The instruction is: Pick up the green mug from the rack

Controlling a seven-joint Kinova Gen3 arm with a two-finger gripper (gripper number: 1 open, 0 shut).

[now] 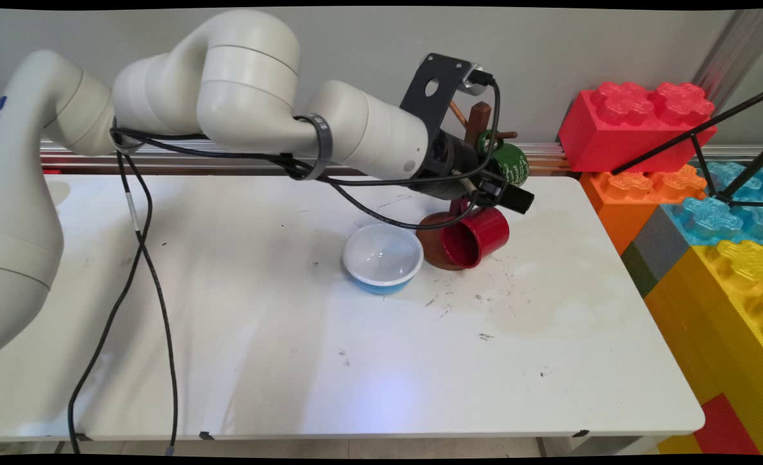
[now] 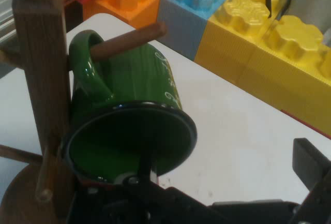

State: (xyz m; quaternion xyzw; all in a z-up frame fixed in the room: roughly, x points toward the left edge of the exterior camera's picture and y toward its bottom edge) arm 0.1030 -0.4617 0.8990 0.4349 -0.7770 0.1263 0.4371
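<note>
Now red mug (image 1: 478,240) below fingers (image 1: 522,200) beside mug tree (image 2: 39,79).

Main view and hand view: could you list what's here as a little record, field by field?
Gripper: black two-finger gripper, at the mug rack; fingers open
Near: glossy red mug, tilted on its side just below it
Rack: brown wooden mug tree with pegs
Hanging: dark green mug, handle over a peg
Beside: white bowl with blue outside
Surface: white table
Right: big toy bricks

White arm reaches rightward, wrist angled down; claw (image 1: 494,194) well above table.
</note>
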